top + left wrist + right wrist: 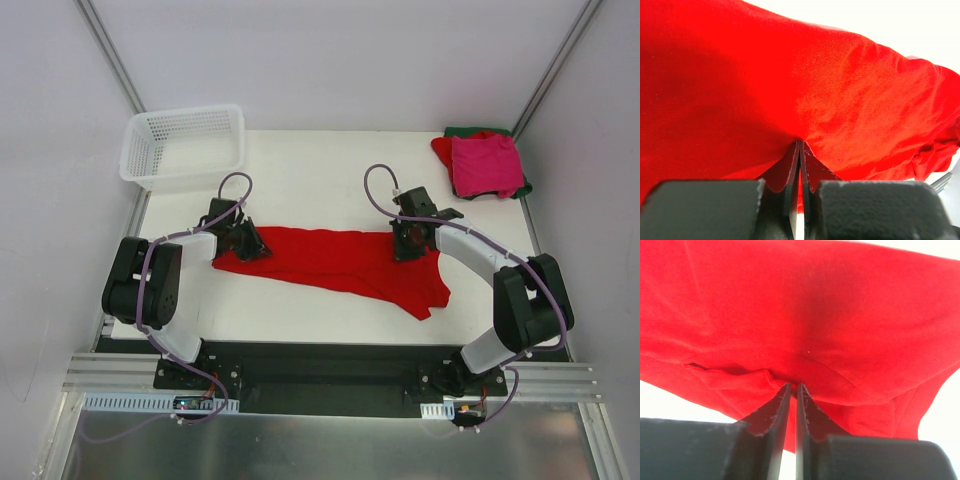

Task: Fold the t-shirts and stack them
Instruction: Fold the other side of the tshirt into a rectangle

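A bright red t-shirt (340, 262) lies stretched across the middle of the white table, folded into a long band. My left gripper (243, 243) is shut on its left end, cloth pinched between the fingertips (800, 145). In from the edges of the shirt's right part, my right gripper (408, 243) has its jaws nearly together on a fold of the red cloth (792, 386). One corner of the shirt droops toward the front right (430, 295). At the far right corner lies a stack of t-shirts: a magenta-pink one (484, 165) on top, red and dark green beneath.
A white plastic mesh basket (184, 146) stands at the back left corner of the table (310, 165). Grey walls and metal posts enclose the table on three sides. The arm bases sit on the rail at the near edge.
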You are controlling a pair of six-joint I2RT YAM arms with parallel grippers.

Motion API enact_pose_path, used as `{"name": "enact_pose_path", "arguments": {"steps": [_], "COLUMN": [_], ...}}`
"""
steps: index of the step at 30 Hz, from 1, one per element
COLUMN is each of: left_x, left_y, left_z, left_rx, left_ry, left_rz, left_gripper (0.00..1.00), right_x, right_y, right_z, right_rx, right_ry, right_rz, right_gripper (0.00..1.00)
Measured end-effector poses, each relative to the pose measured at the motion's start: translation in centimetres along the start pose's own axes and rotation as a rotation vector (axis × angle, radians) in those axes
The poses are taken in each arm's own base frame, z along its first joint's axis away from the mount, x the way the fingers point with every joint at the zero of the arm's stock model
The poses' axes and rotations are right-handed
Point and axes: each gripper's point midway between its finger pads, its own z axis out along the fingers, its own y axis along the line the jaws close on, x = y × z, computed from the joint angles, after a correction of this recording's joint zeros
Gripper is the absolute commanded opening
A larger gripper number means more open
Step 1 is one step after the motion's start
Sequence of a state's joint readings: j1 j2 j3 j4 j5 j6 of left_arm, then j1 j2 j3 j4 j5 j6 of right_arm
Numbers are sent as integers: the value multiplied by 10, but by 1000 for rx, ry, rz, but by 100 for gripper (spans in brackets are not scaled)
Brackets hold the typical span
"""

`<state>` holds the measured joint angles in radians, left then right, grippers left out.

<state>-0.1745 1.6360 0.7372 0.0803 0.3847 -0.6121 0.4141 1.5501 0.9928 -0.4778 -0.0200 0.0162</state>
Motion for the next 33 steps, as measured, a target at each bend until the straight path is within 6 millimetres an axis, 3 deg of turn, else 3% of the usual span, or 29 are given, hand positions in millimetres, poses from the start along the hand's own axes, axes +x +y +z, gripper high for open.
{"name": "enact_pose_path", "arguments": {"steps": [2,18,27,33], "left_x": [0,0,0,0], "left_y": [0,0,0,0], "left_z": [0,0,0,0], "left_rx": [0,0,0,0], "left_ry": [0,0,0,0], "left_rz": [0,0,0,0], "left_gripper": [0,0,0,0], "right_x": [0,-3,-41,-49], "right_y": [1,8,49,79], "right_z": [0,-3,-13,-8], "right_rx": [-7,-33,-111,-160], "right_ry": [1,-1,-60,-48], "right_rz": [-2,-9,-68,-117], "right_gripper": [1,1,1,1]}}
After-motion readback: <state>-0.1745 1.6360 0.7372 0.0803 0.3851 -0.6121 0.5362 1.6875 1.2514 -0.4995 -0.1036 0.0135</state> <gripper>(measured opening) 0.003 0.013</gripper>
